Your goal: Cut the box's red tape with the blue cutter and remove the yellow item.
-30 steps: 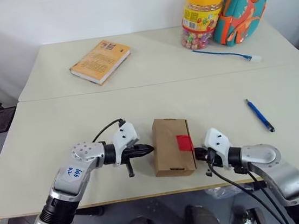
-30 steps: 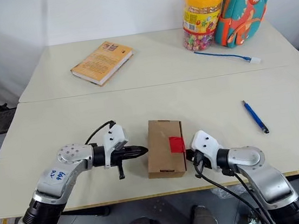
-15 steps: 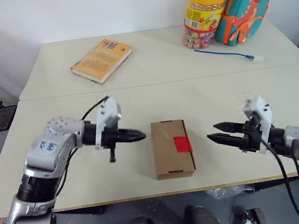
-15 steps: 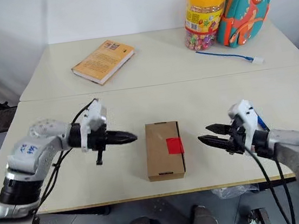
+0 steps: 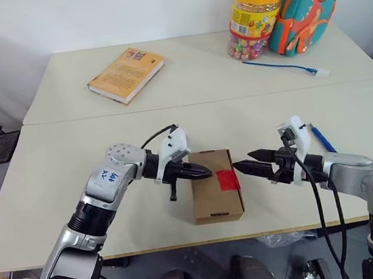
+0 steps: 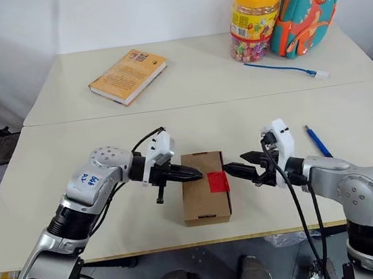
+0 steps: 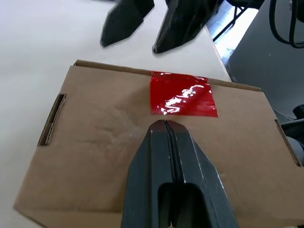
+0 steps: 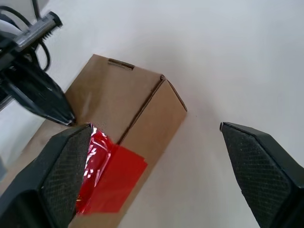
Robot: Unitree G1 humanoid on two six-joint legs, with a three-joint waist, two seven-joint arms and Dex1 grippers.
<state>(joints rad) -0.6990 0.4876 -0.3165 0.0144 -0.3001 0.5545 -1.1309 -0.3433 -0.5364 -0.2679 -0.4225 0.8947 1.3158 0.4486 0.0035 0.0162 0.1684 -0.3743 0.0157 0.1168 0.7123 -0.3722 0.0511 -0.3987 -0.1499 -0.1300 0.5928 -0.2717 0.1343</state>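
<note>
Lab-like room: plain pale tables [image 5: 53,162] against a bare white wall [image 5: 123,11]

Both pincers [image 5: 208,173] [image 5: 242,164] crowd the box [image 5: 216,200]; cutter [image 5: 322,140] unobstructed.

The left hand [image 7: 165,124], fingers pressed together, hovers over the box [image 7: 95,156]. Red tape [image 7: 182,93] wraps its far edge. The right hand [image 7: 145,28] waits beyond it, fingers parted.

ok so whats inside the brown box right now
Cannot be seen: the box lies closed on the table, its flap sealed by the red tape. Only its cardboard outside shows, with the left gripper shut above its top.
</note>
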